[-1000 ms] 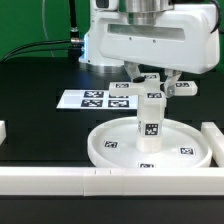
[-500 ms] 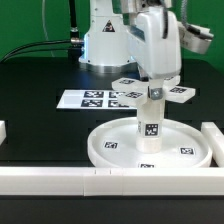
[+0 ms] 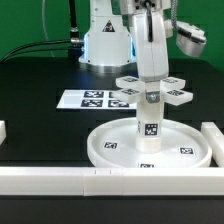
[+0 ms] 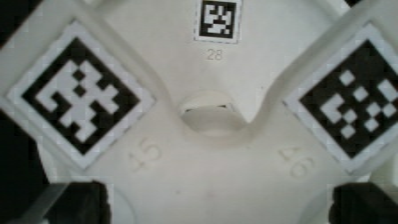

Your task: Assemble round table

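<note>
White plastic everywhere in the exterior view: the disc (image 3: 149,143) lies flat on the black surface (image 3: 40,130), near the rail (image 3: 60,178), with the post (image 3: 150,122) standing upright on its hub, long axis vertical. On the post's top sits the foot (image 3: 150,91), its arms spreading level. My gripper (image 3: 150,84) comes straight down over the foot's centre; its fingers are open, not clamping the foot. The marker board (image 3: 92,99) lies behind.

From the wrist view I see the foot (image 4: 199,120) close up, tags on its arms, the post showing in the notch between two of them, and the tagged disc below. My worry: if the foot sits off-axis, turning it could cross-thread or tip the post.
</note>
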